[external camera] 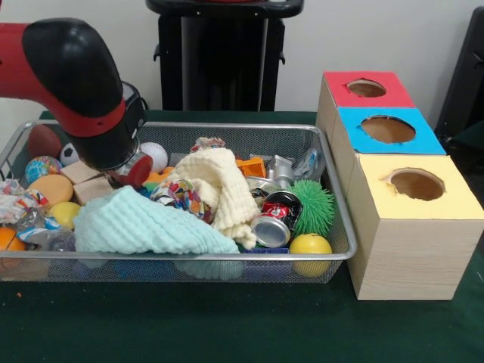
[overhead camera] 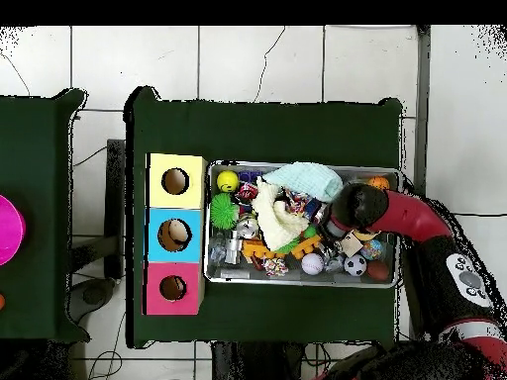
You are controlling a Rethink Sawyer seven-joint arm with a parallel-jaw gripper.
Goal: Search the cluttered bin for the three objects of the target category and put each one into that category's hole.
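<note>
The wire bin (external camera: 227, 126) is full of clutter. It holds a cream knitted cloth (external camera: 221, 187), a mint cloth (external camera: 140, 225), crushed cans (external camera: 277, 219), a green spiky ball (external camera: 313, 206), a yellow ball (external camera: 311, 245), a white baseball (external camera: 156, 155) and wooden blocks (external camera: 85, 180). My gripper (external camera: 136, 172) is low in the bin's left part, just above the blocks and beside the baseball, largely hidden by the arm's black wrist (external camera: 113, 144). In the overhead view the wrist (overhead camera: 354, 210) covers the gripper. I cannot see anything held.
Three wooden boxes stand in a row beside the bin, with a red top (external camera: 340, 94), a blue top (external camera: 423, 140) and a yellow top (external camera: 378, 200), each with a round hole. In the overhead view they lie left of the bin (overhead camera: 297, 284). Other balls and wrappers (external camera: 19, 204) fill the bin's left end.
</note>
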